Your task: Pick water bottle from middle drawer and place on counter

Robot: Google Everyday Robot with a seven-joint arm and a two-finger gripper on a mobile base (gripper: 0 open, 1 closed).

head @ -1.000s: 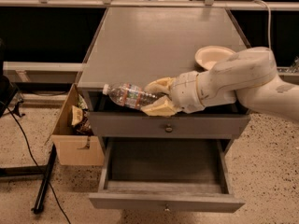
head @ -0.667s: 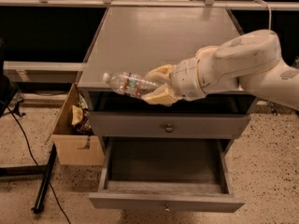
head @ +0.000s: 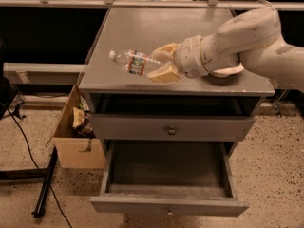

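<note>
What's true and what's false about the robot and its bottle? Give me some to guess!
1. The jaws hold the water bottle over the counter. True.
2. The middle drawer is shut. False: it stands open, with no bottle inside.
3. The water bottle stands upright. False: it is sideways, cap toward the picture's left.
4. A cardboard box sits on the floor. True.

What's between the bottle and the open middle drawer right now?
In the camera view: the counter's front edge and the knobbed upper drawer. The gripper holds the water bottle over the counter.
</note>
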